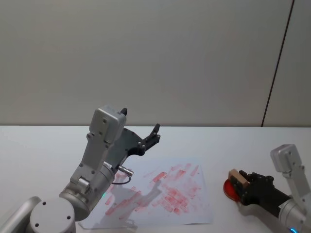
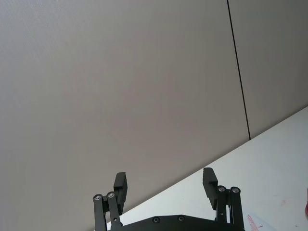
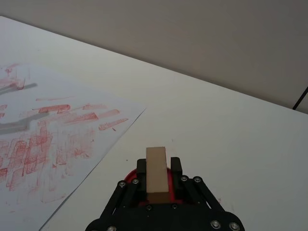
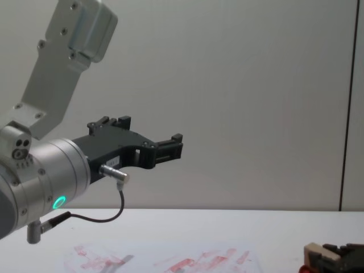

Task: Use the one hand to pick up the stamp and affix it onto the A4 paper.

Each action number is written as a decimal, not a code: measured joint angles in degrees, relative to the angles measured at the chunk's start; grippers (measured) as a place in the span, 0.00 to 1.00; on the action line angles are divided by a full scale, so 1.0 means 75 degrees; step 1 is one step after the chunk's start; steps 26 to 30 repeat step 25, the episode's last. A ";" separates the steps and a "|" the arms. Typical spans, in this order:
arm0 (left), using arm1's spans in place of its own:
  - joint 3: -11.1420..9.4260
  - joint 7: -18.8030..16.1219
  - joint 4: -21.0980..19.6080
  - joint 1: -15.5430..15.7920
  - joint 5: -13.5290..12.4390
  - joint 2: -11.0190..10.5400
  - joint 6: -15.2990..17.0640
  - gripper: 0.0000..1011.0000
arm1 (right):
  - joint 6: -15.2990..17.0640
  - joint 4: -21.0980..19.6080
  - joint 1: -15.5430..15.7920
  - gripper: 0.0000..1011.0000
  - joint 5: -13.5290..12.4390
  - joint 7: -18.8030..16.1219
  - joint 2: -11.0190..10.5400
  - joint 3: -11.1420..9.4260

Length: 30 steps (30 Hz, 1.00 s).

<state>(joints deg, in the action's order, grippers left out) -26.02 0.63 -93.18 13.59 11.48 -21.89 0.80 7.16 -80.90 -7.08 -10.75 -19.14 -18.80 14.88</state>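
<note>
My right gripper (image 1: 239, 183) is shut on the stamp (image 1: 235, 178), a light-tan wooden block, at the table's right side. In the right wrist view the stamp (image 3: 157, 175) stands upright between the black fingers (image 3: 176, 164) of the right gripper (image 3: 157, 166), directly over a red ink pad (image 3: 129, 174). I cannot tell whether it touches the pad. The A4 paper (image 1: 160, 194), covered in red prints, lies left of the stamp on the table (image 1: 243, 145). My left gripper (image 1: 141, 121) hangs open and empty, raised high above the paper's left part.
The red round ink pad (image 1: 227, 190) sits just right of the paper's edge. The big silver left arm (image 1: 97, 160) rises over the paper's near left corner and casts a shadow on it. A grey wall stands behind the table.
</note>
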 joint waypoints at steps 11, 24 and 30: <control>0.0000 0.0000 0.0000 0.0000 0.0000 0.0000 0.0000 0.99 | 0.0051 0.0033 -0.0031 0.61 -0.0015 -0.0008 0.0010 0.0004; 0.0000 0.0000 0.0000 0.0000 0.0000 0.0000 0.0000 0.99 | -0.0184 -0.0482 -0.0042 0.95 -0.0494 0.0125 0.0036 -0.0075; 0.0000 0.0000 0.0000 0.0000 0.0000 0.0000 0.0000 0.99 | -0.0204 -0.0542 -0.0045 0.99 -0.0542 0.0142 0.0043 -0.0081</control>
